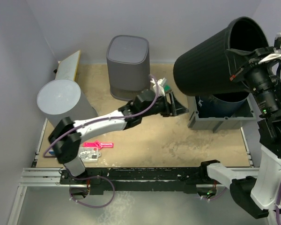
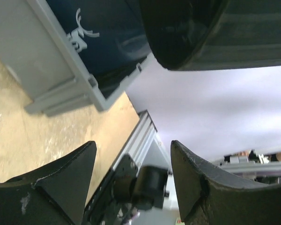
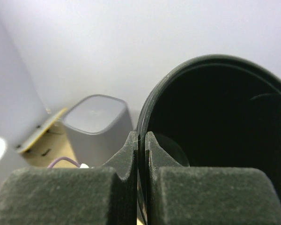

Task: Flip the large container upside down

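Large container (image 1: 210,51): black, ribbed, lifted off the table and tilted; in the top view it hangs at about 2 o'clock, its open mouth turned toward 2 o'clock and its closed base toward 8 o'clock.
Right fingers (image 3: 131,157): together, clamped on the rim of the large container, one finger inside the mouth and one outside, at the side of the mouth facing 4 o'clock.
Left fingers (image 2: 65,183): apart, nothing between them; the arm reaches toward 3 o'clock and they sit below the container's base, not touching it.
Grey crate (image 1: 215,123): on the table at 3 o'clock, beneath the raised container; dark blue inside, its corner just beyond the left fingers.
Grey square bin (image 1: 127,65): at 12 o'clock, closed face up, well apart from the large container.
Grey cylinder (image 1: 61,101): at 9 o'clock, closed top up, beside the left arm.
Pink item (image 1: 99,145): flat on the table at 7 o'clock, near the left arm's base; too small to tell what it is.
Table (image 1: 154,138): tan, scuffed surface.
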Motion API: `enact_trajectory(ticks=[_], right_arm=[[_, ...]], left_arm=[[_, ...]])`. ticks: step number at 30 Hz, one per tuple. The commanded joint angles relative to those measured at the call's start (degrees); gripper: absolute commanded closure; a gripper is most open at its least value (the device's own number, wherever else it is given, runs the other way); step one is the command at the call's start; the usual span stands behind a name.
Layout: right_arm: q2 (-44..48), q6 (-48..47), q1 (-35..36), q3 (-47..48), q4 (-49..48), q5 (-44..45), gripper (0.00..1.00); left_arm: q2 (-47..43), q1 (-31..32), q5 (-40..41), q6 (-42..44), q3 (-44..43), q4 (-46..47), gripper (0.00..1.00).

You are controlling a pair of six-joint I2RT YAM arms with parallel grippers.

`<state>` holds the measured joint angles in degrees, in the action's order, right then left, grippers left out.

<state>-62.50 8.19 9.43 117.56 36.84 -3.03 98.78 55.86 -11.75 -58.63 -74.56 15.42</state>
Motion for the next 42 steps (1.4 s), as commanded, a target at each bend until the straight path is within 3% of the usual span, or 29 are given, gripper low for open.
enact_trajectory(ticks=[1,6,10,13,16,23,27,31,38,42], right_arm=[[0.1,3.4,0.2,-1.4,-14.3,-12.5,1.00],[-0.4,11.8,0.2,-10.8,-24.8,-24.9,1.00],[-1.1,16.7,0.2,-16.3,-30.6,-28.7,1.00],[-1.1,20.9,0.3,-21.4,-35.4,-31.3,1.00],[-0.9,28.0,1.7,-28.9,-43.3,-32.3,1.00],[-0.7,31.3,20.3,-41.0,-46.1,-12.3,1.00],[-1.1,38.8,25.6,-52.8,-54.5,-4.6,1.00],[-1.7,42.4,27.9,-59.1,-57.7,0.6,1.00],[4.4,42.6,28.0,-69.2,-51.1,10.4,1.00],[7.9,42.4,28.0,-73.7,-48.0,10.6,1.00]], left_arm=[[-14.8,-0.2,-1.4,4.4,9.9,2.3,0.37],[-30.0,0.1,1.1,7.0,19.5,-3.2,0.35],[-38.5,0.4,2.8,13.5,15.4,-19.0,0.34],[-44.4,0.5,8.4,17.3,10.4,-29.8,0.32],[-48.4,0.5,15.1,19.1,7.6,-31.1,0.30],[-48.2,0.4,32.9,20.6,3.0,-34.9,0.29],[-45.4,0.4,34.1,20.1,5.1,-31.3,0.28],[-42.4,0.4,33.5,19.6,3.9,-31.3,0.29],[-43.3,0.5,36.4,20.0,4.1,-33.7,0.28],[-42.6,0.4,38.6,19.9,3.0,-37.5,0.28]])
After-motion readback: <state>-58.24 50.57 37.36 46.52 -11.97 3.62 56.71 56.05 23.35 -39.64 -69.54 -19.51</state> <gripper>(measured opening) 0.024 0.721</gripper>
